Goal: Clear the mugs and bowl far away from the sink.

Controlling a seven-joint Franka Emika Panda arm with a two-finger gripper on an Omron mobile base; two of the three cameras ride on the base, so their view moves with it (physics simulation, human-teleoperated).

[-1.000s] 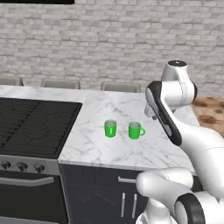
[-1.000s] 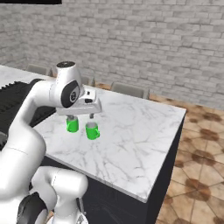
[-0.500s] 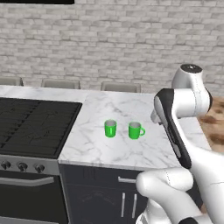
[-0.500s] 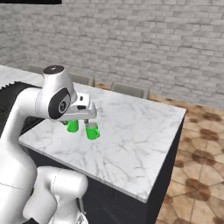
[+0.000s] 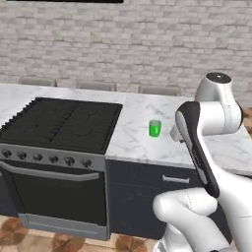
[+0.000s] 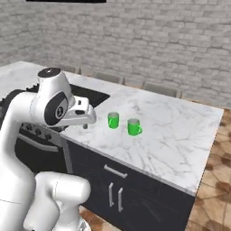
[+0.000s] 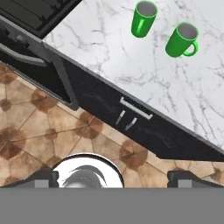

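Note:
Two bright green mugs stand upright and close together on the white marble counter: one mug (image 6: pixel 113 120) (image 7: pixel 144 19) (image 5: pixel 155 128) nearer the stove, the other mug (image 6: pixel 133 127) (image 7: pixel 181 40) with its handle turned away from the first. My gripper (image 6: pixel 85 125) (image 7: pixel 113 178) hangs open and empty over the counter's front edge, a short way from the mugs on their stove side. It points down at the cabinet front and the floor, its fingertips (image 7: pixel 43 177) far apart. The bowl and the sink are out of view.
A black stove (image 5: pixel 64 118) adjoins the marble counter (image 6: pixel 171 135) on the left. Dark cabinet doors with silver handles (image 6: pixel 115 171) run below. Chair backs (image 5: pixel 96 86) line the counter's far side before a brick wall. The counter ends at the right (image 6: pixel 216 131).
Both base views have shifted, so the stove and mugs now sit further right in the picture: the camera moved. The arm has swung toward the counter's front edge. The mugs stand as before.

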